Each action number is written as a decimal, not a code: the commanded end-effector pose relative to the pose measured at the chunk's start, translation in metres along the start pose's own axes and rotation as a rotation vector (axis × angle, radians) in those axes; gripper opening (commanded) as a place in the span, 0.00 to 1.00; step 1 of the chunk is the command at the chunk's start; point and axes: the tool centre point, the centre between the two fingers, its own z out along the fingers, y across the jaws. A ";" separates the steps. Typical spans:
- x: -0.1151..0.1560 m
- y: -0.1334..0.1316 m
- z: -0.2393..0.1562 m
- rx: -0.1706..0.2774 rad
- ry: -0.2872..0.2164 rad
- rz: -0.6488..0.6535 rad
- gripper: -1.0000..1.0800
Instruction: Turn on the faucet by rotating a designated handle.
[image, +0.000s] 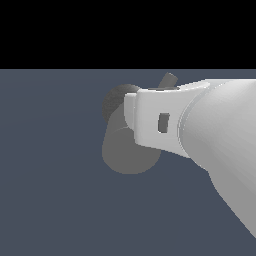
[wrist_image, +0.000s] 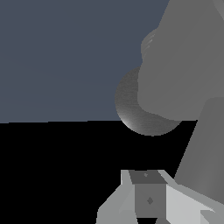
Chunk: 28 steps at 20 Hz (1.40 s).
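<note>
Against a plain blue-grey ground, the gripper (image: 131, 117), its spread impossible to judge, crowds the faucet (image: 129, 152), seemingly reaching the handle (image: 170, 80), which next needs a sideways push.

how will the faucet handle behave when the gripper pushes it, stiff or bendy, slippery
The handle looks like a short, solid rod, so probably stiff. Its smooth rounded surface might let a finger slide off. Joined to the faucet, it should swing rather than roll.

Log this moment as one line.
white end effector: beside faucet, state unclear | thick matte grey cylinder faucet: partly covered | thin grey rod handle: contact unclear
</note>
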 end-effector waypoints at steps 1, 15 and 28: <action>-0.034 0.023 0.003 -0.032 -0.076 -0.008 0.00; -0.018 0.035 -0.001 0.001 -0.016 0.000 0.00; -0.043 0.085 0.000 -0.024 -0.070 -0.007 0.00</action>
